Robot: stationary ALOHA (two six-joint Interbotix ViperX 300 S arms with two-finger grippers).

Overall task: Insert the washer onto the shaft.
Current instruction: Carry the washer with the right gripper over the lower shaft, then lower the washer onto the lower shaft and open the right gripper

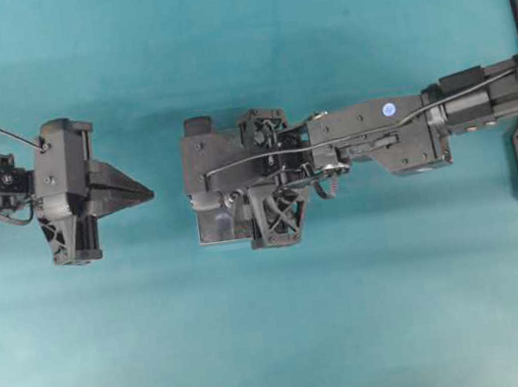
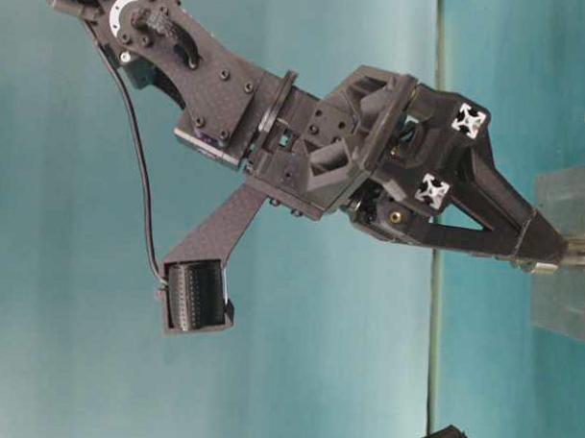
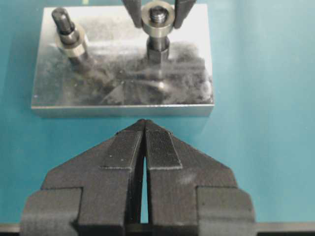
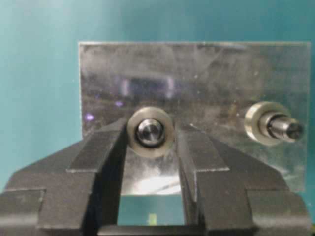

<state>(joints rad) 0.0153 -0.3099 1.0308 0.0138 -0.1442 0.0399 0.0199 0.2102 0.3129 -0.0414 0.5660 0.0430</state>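
Teal surface (image 1: 279,344) under everything, with a metal base plate (image 4: 197,73) lying flat on it, well between the two arms. No containers anywhere on view, so nothing to report held inside one.

Two upright shafts on the plate. Side shaft (image 3: 63,22) already ringed by its own washer (image 3: 71,42), seated low near the base. Middle shaft (image 4: 149,132) lined up inside the washer (image 4: 150,132) of the task, tip showing through the hole.

Right end effector (image 4: 150,135) reaching down over the plate, closed on that washer from both sides, fingers (image 3: 132,12) pinching its rim. Left end effector (image 3: 144,142) closed on nothing, pads pressed together, parked just short of the plate's near edge and apart from it.

Progress, as a judgement: alignment done, washer threaded over the shaft tip but apparently riding high, above the hex collar. Left to do: lowering to the seat, release, withdrawal. Depth of engagement hard to tell.
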